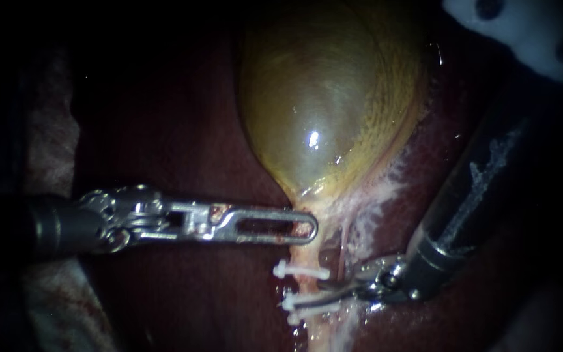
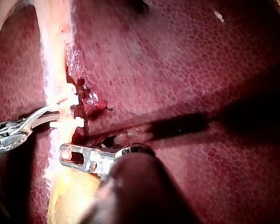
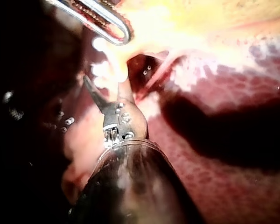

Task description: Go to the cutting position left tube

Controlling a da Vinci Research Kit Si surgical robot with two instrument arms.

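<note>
The yellow-green gallbladder (image 1: pixel 320 111) lies on the dark red liver (image 1: pixel 184 130). My left instrument (image 1: pixel 298 227) has slotted jaws lying together, shut on the gallbladder's neck. Below the neck runs the pale left tube (image 1: pixel 307 285), carrying three white clips (image 1: pixel 300 269) (image 1: pixel 298 302) (image 1: pixel 293 318). My right instrument (image 1: pixel 324 293) has thin blades standing open, one on each side of the tube between the upper and middle clips. The left wrist view shows those blades (image 2: pixel 58 115) between two clips (image 2: pixel 69 99). A gap between the blades (image 3: pixel 105 86) is plain in the right wrist view.
A thinner strand (image 1: pixel 343 244) runs just right of the clipped tube, beside a dark hollow (image 1: pixel 328 255). Whitish membrane (image 1: pixel 386 186) spreads below the gallbladder's right side. A white object (image 1: pixel 522 32) sits at the upper right, and pale cloth (image 1: pixel 47 137) at the left.
</note>
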